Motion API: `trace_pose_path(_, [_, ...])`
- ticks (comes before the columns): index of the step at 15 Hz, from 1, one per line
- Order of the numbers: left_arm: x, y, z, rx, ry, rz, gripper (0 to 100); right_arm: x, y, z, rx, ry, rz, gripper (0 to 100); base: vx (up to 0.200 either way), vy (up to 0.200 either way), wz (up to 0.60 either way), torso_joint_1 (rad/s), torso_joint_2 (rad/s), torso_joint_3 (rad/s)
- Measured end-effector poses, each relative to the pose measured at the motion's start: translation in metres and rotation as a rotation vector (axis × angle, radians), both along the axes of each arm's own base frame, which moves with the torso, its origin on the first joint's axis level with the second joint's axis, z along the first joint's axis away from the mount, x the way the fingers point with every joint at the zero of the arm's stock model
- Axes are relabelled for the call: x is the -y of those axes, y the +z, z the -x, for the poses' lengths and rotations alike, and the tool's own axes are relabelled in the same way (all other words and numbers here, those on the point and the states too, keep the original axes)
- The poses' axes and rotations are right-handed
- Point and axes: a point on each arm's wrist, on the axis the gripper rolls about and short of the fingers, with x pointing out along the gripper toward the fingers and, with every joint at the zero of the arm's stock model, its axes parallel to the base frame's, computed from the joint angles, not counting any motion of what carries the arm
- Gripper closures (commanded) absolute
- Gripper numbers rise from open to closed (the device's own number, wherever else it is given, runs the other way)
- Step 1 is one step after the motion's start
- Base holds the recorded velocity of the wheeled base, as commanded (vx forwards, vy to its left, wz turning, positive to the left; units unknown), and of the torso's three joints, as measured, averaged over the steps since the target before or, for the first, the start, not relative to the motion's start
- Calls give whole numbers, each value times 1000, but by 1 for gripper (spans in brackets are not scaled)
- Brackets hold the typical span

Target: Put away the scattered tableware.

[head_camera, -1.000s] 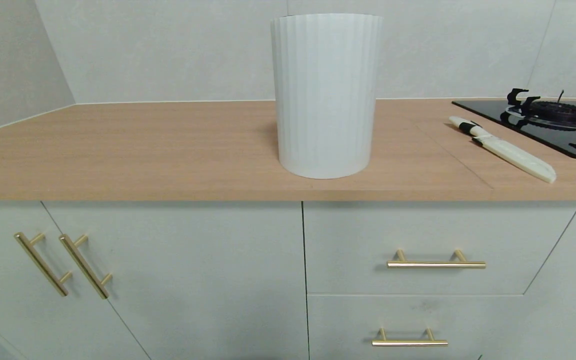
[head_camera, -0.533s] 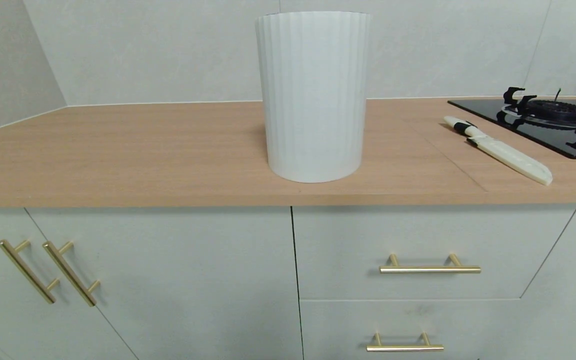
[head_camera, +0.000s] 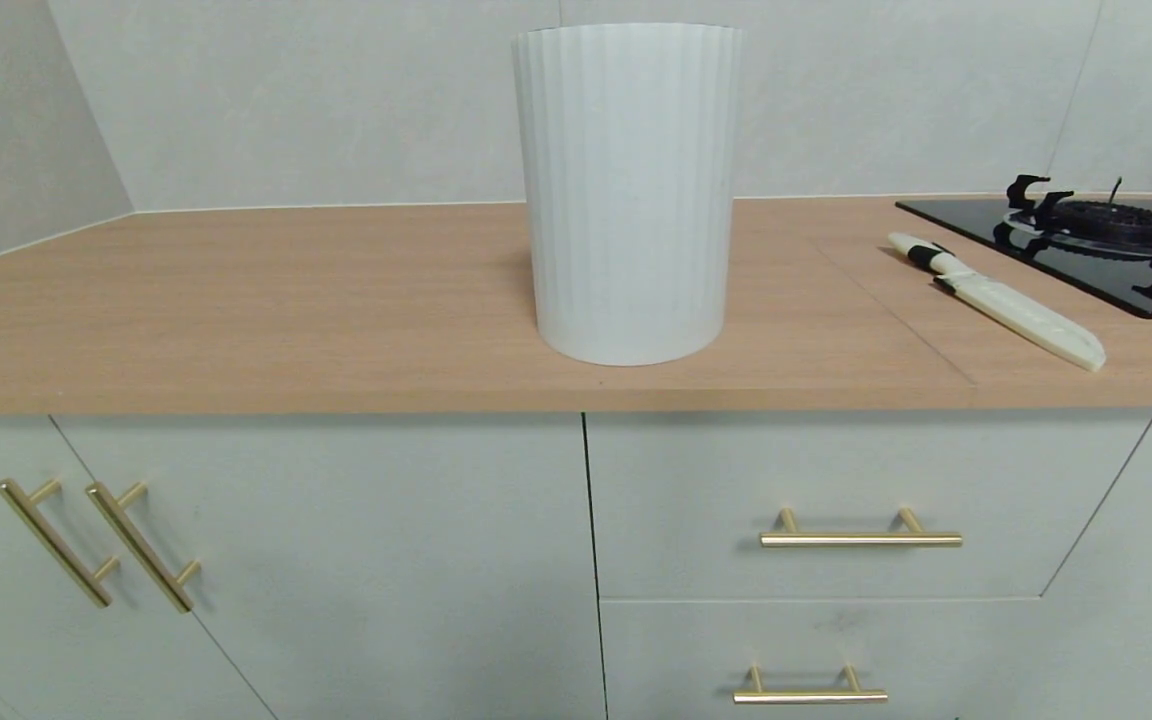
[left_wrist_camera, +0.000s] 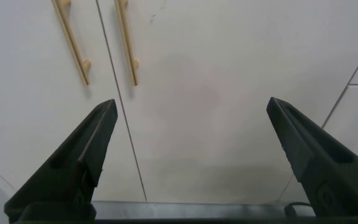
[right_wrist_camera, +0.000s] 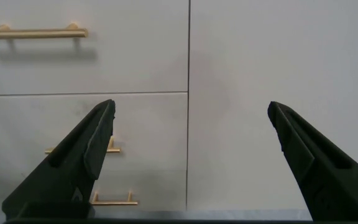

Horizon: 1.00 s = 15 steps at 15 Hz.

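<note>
The tabletop (head_camera: 236, 300) looks like wood, with fine lines and no shine; the white tub (head_camera: 626, 190) is dull, with thin ridges up and down; the knife (head_camera: 1001, 300) looks like smooth pale plastic; the stove top (head_camera: 966, 222) is shiny black glass; the drawer handle (head_camera: 861, 540) is shiny gold metal; the left end effector (left_wrist_camera: 190, 104) and right end effector (right_wrist_camera: 190, 106) are dull black

The ribbed white container (head_camera: 626, 190) hid its inside and the tabletop (head_camera: 236, 300) behind it. The hob (head_camera: 1086, 240) ran off the head view's right edge. The left tool (left_wrist_camera: 190, 102) and right tool (right_wrist_camera: 190, 104) were cropped at their bases.
</note>
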Motion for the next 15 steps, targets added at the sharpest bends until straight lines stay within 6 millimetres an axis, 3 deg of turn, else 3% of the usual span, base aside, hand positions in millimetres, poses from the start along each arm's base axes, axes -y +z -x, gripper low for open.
trace_pose_path(3, [0, 0, 0, 0, 0, 0, 0, 0, 0, 0, 0, 0, 0, 0, 0, 0, 0, 0, 0, 0])
trace_pose_path(7, [0, 0, 0, -1, 0, 0, 0, 0, 0, 0, 0, 0, 0, 0, 0, 0, 0, 52, -223, -234])
trace_pose_path(15, [0, 0, 0, 0, 0, 0, 0, 0, 0, 0, 0, -1, 0, 0, 0, 0, 0, 177, -491, -288])
